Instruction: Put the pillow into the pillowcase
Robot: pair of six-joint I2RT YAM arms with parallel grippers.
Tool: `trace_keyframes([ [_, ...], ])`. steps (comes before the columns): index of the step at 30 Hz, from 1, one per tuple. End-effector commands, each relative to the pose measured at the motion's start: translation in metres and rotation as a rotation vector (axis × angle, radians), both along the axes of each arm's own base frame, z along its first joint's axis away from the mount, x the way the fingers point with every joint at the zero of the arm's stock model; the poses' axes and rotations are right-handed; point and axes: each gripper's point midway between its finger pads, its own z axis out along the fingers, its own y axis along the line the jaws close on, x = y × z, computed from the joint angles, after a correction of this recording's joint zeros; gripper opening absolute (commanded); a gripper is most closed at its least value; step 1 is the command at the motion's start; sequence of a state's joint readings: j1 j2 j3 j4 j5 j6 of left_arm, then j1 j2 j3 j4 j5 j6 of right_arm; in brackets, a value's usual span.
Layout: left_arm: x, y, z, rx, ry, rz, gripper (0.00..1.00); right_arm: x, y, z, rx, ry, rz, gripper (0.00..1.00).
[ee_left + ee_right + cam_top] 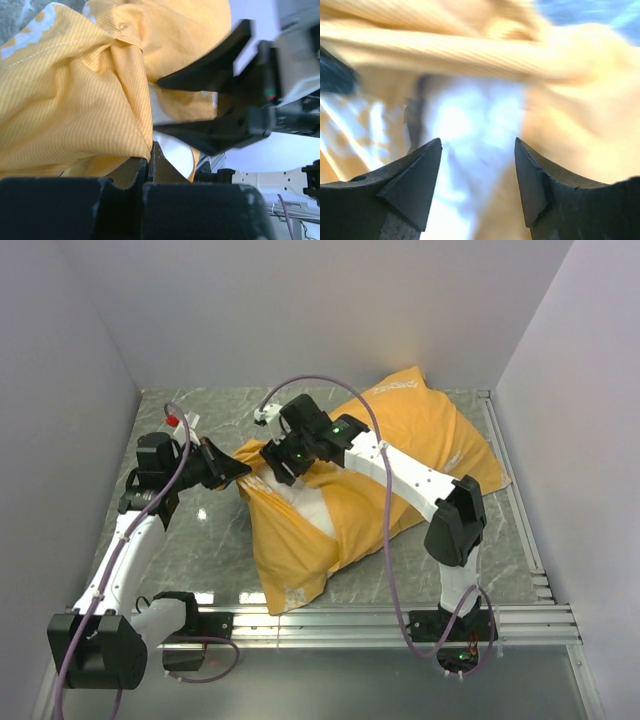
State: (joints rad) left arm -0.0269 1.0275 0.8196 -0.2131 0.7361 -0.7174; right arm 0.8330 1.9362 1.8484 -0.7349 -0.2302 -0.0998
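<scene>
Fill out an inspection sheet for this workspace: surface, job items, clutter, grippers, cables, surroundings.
Surface: grey marbled table, glare near the front edge.
Job's things: pillowcase lies across the middle, orange-yellow face up; pillow mostly inside, white showing at the opening.
Clutter: nothing seen.
Grippers: left gripper shut on the pillowcase's opening edge; right gripper open, fingers apart over the exposed pillow.
Cables: left purple cable runs along its arm; right purple cable loops above the pillowcase.
Surroundings: plain pale walls on three sides; metal rail at the near edge.
</scene>
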Motion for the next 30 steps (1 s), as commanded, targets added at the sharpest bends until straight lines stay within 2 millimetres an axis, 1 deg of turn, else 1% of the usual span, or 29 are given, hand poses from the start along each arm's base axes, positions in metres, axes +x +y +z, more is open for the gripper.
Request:
trace_keyframes([
  [1, 0.01, 0.004, 0.038, 0.002, -0.158, -0.002, 0.0, 0.021, -0.063, 0.022, -0.239, -0.174, -0.12, 0.65],
  [2, 0.011, 0.005, 0.037, 0.004, -0.154, -0.002, 0.0, 0.017, -0.071, 0.025, -0.244, -0.178, -0.12, 0.61],
  [3, 0.01, 0.005, 0.033, 0.003, -0.143, -0.004, 0.0, 0.011, -0.073, 0.029, -0.232, -0.176, -0.102, 0.6],
  [4, 0.01, 0.004, 0.031, 0.001, -0.142, -0.005, 0.0, 0.002, -0.069, 0.032, -0.182, -0.15, -0.063, 0.6],
  [5, 0.011, 0.005, 0.03, 0.006, -0.141, -0.004, 0.0, -0.008, -0.073, 0.041, -0.149, -0.147, -0.048, 0.59],
  [7, 0.012, 0.005, 0.026, 0.013, -0.143, -0.013, 0.0, -0.017, -0.072, 0.053, -0.07, -0.121, -0.038, 0.57],
  [8, 0.013, 0.005, 0.026, 0.02, -0.152, -0.018, 0.0, -0.023, -0.07, 0.059, -0.019, -0.09, -0.015, 0.55],
  [9, 0.013, 0.005, 0.025, 0.026, -0.162, -0.021, 0.0, -0.026, -0.071, 0.071, 0.033, -0.079, -0.028, 0.52],
  [10, 0.014, 0.004, 0.026, 0.031, -0.174, -0.028, 0.0, -0.018, -0.079, 0.076, 0.063, -0.069, -0.058, 0.49],
  [11, 0.015, 0.004, 0.025, 0.035, -0.173, -0.037, 0.0, -0.017, -0.081, 0.078, 0.084, -0.053, -0.063, 0.44],
  [12, 0.015, 0.002, 0.031, 0.041, -0.196, -0.053, 0.0, -0.012, -0.086, 0.073, 0.075, -0.042, -0.088, 0.42],
  [13, 0.015, 0.001, 0.033, 0.041, -0.202, -0.061, 0.0, -0.01, -0.092, 0.062, 0.04, -0.018, -0.101, 0.41],
  [14, 0.016, -0.004, 0.039, 0.036, -0.229, -0.076, 0.0, -0.011, -0.091, 0.043, 0.004, 0.035, -0.087, 0.42],
  [15, 0.017, -0.008, 0.045, 0.028, -0.244, -0.079, 0.01, -0.017, -0.09, 0.031, -0.018, 0.083, -0.069, 0.42],
  [16, 0.015, -0.019, 0.049, 0.022, -0.257, -0.105, 0.0, -0.029, -0.09, 0.016, -0.03, 0.156, -0.045, 0.45],
  [17, 0.018, -0.025, 0.048, 0.017, -0.255, -0.116, 0.01, -0.036, -0.085, 0.007, -0.016, 0.202, -0.022, 0.5],
  [18, 0.022, -0.033, 0.059, 0.004, -0.29, -0.129, 0.0, -0.046, -0.078, 0.004, 0.024, 0.267, -0.013, 0.55],
  [19, 0.019, -0.049, 0.061, -0.001, -0.296, -0.165, 0.0, -0.049, -0.073, -0.003, 0.044, 0.288, -0.006, 0.59],
  [20, 0.024, -0.059, 0.062, 0.0, -0.293, -0.184, 0.02, -0.051, -0.069, -0.007, 0.052, 0.31, -0.016, 0.59],
  [21, 0.024, -0.067, 0.06, 0.01, -0.291, -0.205, 0.05, -0.048, -0.069, -0.011, 0.039, 0.298, -0.033, 0.59],
  [22, 0.024, -0.073, 0.06, 0.009, -0.285, -0.221, 0.11, -0.043, -0.069, -0.015, 0.032, 0.285, -0.049, 0.61],
  [23, 0.026, -0.077, 0.054, 0.008, -0.259, -0.229, 0.29, -0.038, -0.07, -0.021, 0.015, 0.277, -0.08, 0.61],
  [24, 0.029, -0.074, 0.052, 0.006, -0.241, -0.218, 0.41, -0.033, -0.071, -0.025, 0.0, 0.262, -0.095, 0.61],
  [25, 0.032, -0.065, 0.045, 0.01, -0.202, -0.2, 0.5, -0.024, -0.075, -0.029, -0.032, 0.228, -0.127, 0.57],
  [26, 0.033, -0.059, 0.046, 0.011, -0.199, -0.191, 0.62, -0.017, -0.077, -0.038, -0.062, 0.218, -0.153, 0.49],
  [27, 0.035, -0.051, 0.047, 0.01, -0.192, -0.171, 0.67, -0.012, -0.08, -0.041, -0.077, 0.202, -0.166, 0.37],
  [28, 0.039, -0.034, 0.046, 0.013, -0.175, -0.126, 0.73, -0.007, -0.08, -0.04, -0.086, 0.186, -0.179, 0.13],
  [29, 0.034, -0.027, 0.053, 0.007, -0.19, -0.127, 0.74, -0.005, -0.081, -0.036, -0.076, 0.188, -0.19, 0.02],
  [30, 0.033, -0.018, 0.053, 0.03, -0.2, -0.114, 0.74, -0.006, -0.08, -0.032, -0.065, 0.193, -0.186, 0.0],
])
